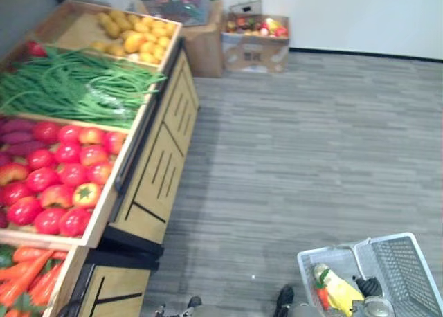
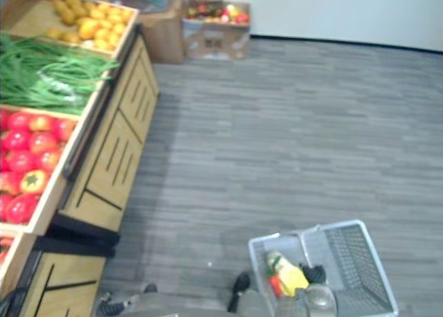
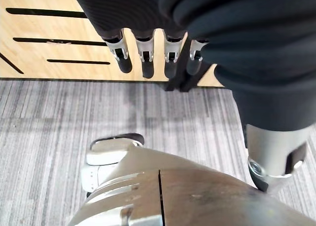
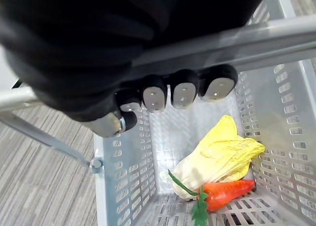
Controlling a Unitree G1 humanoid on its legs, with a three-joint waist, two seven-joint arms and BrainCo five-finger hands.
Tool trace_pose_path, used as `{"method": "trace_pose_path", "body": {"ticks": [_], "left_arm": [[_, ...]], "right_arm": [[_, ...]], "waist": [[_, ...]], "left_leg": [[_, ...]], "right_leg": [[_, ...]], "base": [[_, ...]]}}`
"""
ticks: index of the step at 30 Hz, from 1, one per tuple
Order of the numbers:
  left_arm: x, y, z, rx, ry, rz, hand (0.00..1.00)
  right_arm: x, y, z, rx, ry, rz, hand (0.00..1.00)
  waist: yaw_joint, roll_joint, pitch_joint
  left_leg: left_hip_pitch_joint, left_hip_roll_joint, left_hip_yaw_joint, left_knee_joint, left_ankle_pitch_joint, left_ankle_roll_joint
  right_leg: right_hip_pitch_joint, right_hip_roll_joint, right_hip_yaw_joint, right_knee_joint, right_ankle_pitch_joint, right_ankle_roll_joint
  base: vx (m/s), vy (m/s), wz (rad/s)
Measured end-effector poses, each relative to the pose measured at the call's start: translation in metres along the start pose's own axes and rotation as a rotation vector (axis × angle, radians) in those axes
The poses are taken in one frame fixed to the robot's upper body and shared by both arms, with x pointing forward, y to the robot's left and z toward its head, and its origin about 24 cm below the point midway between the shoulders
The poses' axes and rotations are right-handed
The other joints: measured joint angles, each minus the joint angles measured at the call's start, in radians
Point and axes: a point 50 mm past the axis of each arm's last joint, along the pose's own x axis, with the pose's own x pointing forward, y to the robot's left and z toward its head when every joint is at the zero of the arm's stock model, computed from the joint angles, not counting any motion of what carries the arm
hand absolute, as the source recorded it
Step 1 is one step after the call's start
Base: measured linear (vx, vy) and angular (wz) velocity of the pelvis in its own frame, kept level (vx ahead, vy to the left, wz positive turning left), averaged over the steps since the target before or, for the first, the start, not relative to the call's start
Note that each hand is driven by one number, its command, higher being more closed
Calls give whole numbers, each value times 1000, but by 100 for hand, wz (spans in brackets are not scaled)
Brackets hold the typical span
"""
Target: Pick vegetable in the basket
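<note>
Fingertips point(image 4: 182, 95) of your right hand point(image 4: 89, 48), right wrist view: curled tight round the grey metal handle point(image 4: 276, 36) of the pale grey perforated plastic basket point(image 4: 291, 122). Judgement: the step in hand is carrying the basket while the next vegetable is fetched. Keep that wrap firm and the basket level so the load does not slide. Beneath the fingertips, on the basket floor, lies a pale yellow leafy cabbage point(image 4: 222, 154), with an orange carrot with a green top point(image 4: 229, 191) against it.

Left wrist view: fingers point(image 3: 145, 56) of your left hand point(image 3: 123, 9) hang straight and relaxed, slightly spread, holding and touching nothing. Just past them stands the light wooden slotted panel point(image 3: 49, 53) of the display stand. Judgement: this is the free picking hand, so lift it clear of the crate rim before reaching in.

Left eye view: well apart from the right fingers, on the left fingers' side, the crates hold red tomatoes point(image 1: 59, 175), long green beans point(image 1: 69, 88) and orange carrots point(image 1: 28, 272). Judgement: take a piece lying on top and close round its middle.
</note>
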Motion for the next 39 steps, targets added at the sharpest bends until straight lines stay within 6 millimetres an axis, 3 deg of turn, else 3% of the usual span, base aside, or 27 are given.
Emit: {"method": "trace_pose_path", "body": {"ticks": [3,7,10,12,18,24,31,39], "left_arm": [[-2,-4,-4,22,10,-18,0],[-4,-10,-6,17,25,-37,0],[-4,-11,-6,-5,27,-46,0],[-4,-14,-5,-62,38,-54,0],[-4,-13,-8,-181,62,-58,0],[-4,-14,-7,-188,58,-71,0],[-5,-14,-15,-312,116,-64,0],[-4,-17,-17,-344,145,-95,0]], "right_arm": [[1,-3,2,15,-7,-10,100],[2,-7,0,67,15,-31,100],[-1,-7,-16,156,86,-41,100],[-3,-9,-27,231,139,-60,100],[-16,0,-57,311,248,-45,100],[-21,-1,-67,371,285,-55,100],[-31,4,-89,514,385,-85,100],[-37,15,-95,513,417,-55,100]], "waist": [[-2,18,-16],[-2,37,-27],[-4,35,-27],[-6,39,-29],[-14,21,-45],[-28,25,-50],[-30,18,-62],[-31,12,-68]], "left_leg": [[9,-5,108,-56,20,17],[27,-30,149,-159,52,17],[59,-48,158,-193,47,19],[70,-56,180,-193,9,29],[92,-102,209,-187,-30,46],[121,-102,243,-189,-49,43],[163,-105,276,-187,-79,41],[180,-105,290,-171,-93,41]], "right_leg": [[10,0,-18,-45,23,8],[15,1,-25,-128,86,18],[47,-5,-25,-165,108,33],[60,-10,-21,-180,116,52],[80,-43,33,-223,152,75],[80,-42,70,-223,153,75],[98,-42,101,-225,153,76],[110,-43,116,-231,153,76]], "base": [[-67,52,23],[-51,61,8],[-34,79,5],[-23,93,-3],[15,63,-10],[61,14,-18],[50,12,-15],[-10,-2,-6]]}}
